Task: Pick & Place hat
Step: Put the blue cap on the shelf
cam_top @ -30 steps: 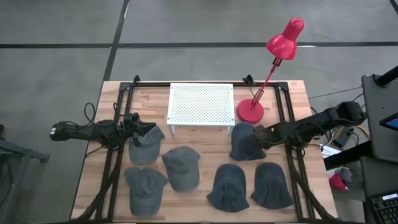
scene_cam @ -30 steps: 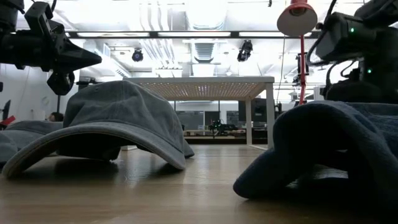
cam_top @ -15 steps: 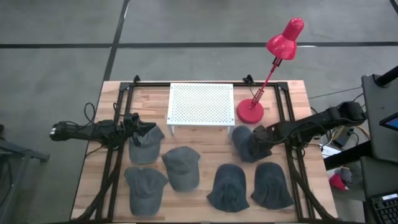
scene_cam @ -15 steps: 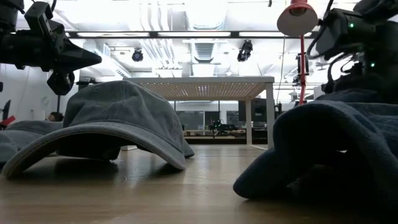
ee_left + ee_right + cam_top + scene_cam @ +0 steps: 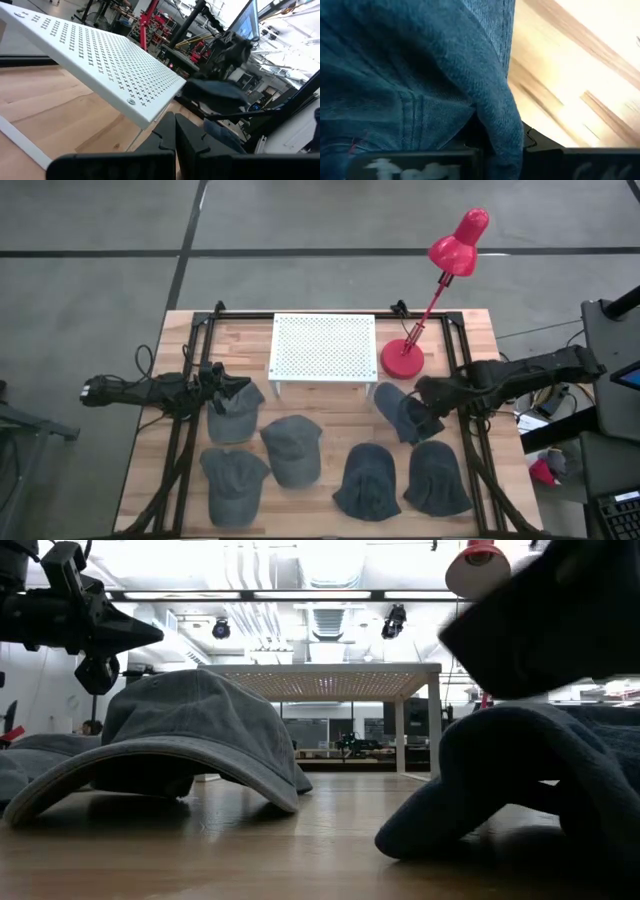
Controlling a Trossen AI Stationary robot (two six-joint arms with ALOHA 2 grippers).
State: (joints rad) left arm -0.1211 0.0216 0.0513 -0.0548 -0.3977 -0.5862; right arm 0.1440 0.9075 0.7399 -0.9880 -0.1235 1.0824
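One hat [image 5: 402, 412] is hanging pinched in the right gripper [image 5: 428, 395], off the table [image 5: 330, 400] beside the lamp [image 5: 432, 290]. Left gripper [image 5: 232, 387] is idling, fingers together, over another cap [image 5: 234, 414].

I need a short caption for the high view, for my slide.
Right gripper lifts a dark blue hat near the red lamp; left gripper waits.

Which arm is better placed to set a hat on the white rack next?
The right. Its hand is already shut on a dark blue hat, lifted beside the white rack. The left hand hovers shut and empty over another cap.
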